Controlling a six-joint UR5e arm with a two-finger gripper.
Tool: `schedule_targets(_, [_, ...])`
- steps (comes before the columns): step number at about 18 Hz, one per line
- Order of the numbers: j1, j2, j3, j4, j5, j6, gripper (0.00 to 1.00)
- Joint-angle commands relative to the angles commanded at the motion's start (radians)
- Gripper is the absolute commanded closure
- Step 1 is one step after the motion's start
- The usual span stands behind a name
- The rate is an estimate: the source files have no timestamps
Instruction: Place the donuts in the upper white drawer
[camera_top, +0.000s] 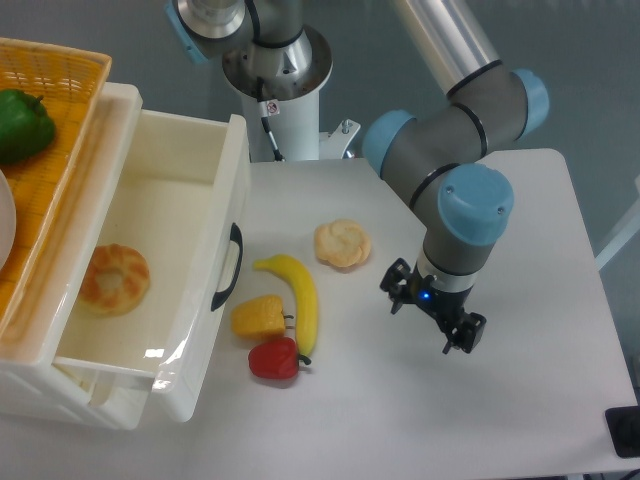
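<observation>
— Nearest the front edge of the tabletop (520, 400)?
— One red pepper (274, 359), just left of centre, touching the lower end of one banana (298, 300). One yellow-orange chunky vegetable (259, 316) just beside both, close to the black handle (228, 267).
— Donuts, counted?
— Two. One donut (114, 279) inside the upper white drawer (190, 150), on its floor toward the left wall. Second donut (343, 244) out on the tabletop, near the middle, just above the banana's upper end, apart from it.
— Drawer itself?
— Pulled open at the left edge of the tabletop. Beside it, one orange woven basket (60, 70) with one green pepper (22, 125) in it.
— Gripper (433, 318)?
— Right of the loose donut, well apart from it, over bare tabletop. Fingers spread apart, nothing between them.
</observation>
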Motion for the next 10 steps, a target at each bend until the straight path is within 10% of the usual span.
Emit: schedule_targets(10, [0.014, -0.015, 0.009, 0.002, 0.002, 0.118, 0.00])
